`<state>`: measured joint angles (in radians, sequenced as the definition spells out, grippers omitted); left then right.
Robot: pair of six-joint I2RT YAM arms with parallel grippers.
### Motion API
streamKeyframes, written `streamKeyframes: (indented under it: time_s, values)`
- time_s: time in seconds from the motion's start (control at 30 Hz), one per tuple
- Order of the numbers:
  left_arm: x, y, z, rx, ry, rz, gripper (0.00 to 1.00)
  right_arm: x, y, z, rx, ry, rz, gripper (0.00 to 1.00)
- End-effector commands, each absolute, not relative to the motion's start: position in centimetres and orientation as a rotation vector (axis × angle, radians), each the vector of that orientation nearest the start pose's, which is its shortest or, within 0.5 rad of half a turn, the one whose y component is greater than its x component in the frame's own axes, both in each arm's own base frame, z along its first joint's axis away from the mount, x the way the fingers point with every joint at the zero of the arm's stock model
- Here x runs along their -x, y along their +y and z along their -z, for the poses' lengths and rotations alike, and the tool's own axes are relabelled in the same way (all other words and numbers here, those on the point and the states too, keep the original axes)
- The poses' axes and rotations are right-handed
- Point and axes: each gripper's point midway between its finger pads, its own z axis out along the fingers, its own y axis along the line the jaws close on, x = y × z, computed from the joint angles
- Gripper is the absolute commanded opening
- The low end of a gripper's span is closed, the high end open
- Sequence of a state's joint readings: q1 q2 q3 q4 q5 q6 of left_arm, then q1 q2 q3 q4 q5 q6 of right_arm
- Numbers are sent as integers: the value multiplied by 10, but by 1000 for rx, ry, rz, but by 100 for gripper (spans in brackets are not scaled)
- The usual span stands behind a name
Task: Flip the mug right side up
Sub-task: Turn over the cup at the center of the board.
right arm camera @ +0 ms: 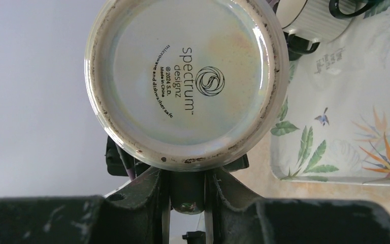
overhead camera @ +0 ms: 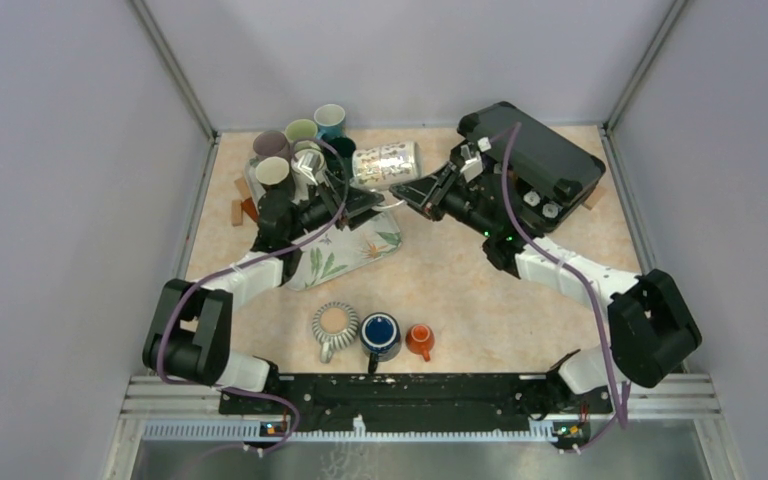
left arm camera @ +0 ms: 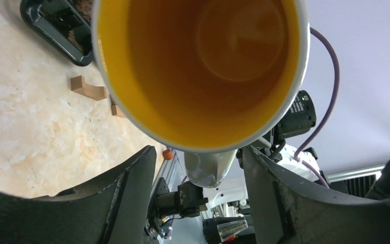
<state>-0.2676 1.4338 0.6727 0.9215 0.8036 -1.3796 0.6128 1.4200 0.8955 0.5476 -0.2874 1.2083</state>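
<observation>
Showing beige marbled table (overhead camera: 480, 300) | pale grey walls (overhead camera: 60, 150) | mug (overhead camera: 386, 164) sideways, aloft

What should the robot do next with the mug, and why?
Probably roll the right pincer so the mug tips mouth-up. It seems to grip the handle, and the mug lies sideways, mouth facing the open left pincer.

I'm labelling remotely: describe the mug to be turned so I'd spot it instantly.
Find the leaf-print tray left of centre. Just beyond its far edge, between both arms' jaws, is the mug. Unlike the upright cups beside it, it lies sideways, white with a speckled print.
</observation>
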Motion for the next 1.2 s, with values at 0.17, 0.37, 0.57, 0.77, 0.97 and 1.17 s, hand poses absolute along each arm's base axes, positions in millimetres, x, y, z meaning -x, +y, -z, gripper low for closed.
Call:
streamKeyframes:
  time_s: [0.17, 0.37, 0.57, 0.77, 0.97, 1.17]
  values:
    - [-308, -257, -298, 65, 1662, 1891, 59, -309, 332, -362, -140, 1511, -1748, 0]
    - [-307, -259, -307, 51, 1630, 1913, 52, -307, 333, -360, -147, 1511, -1763, 0]
    - [-306, -260, -315, 35, 1600, 1919, 41, -305, 334, -353, -160, 1520, -1781, 0]
    - [-305, -260, -318, 23, 1582, 1926, 23, -304, 333, -344, -170, 1540, -1775, 0]
    - [-303, -259, -322, 5, 1560, 1919, 4, -304, 331, -330, -176, 1579, -1734, 0]
    - [-305, -257, -328, -12, 1546, 1857, 0, -307, 327, -311, -197, 1632, -1669, 23]
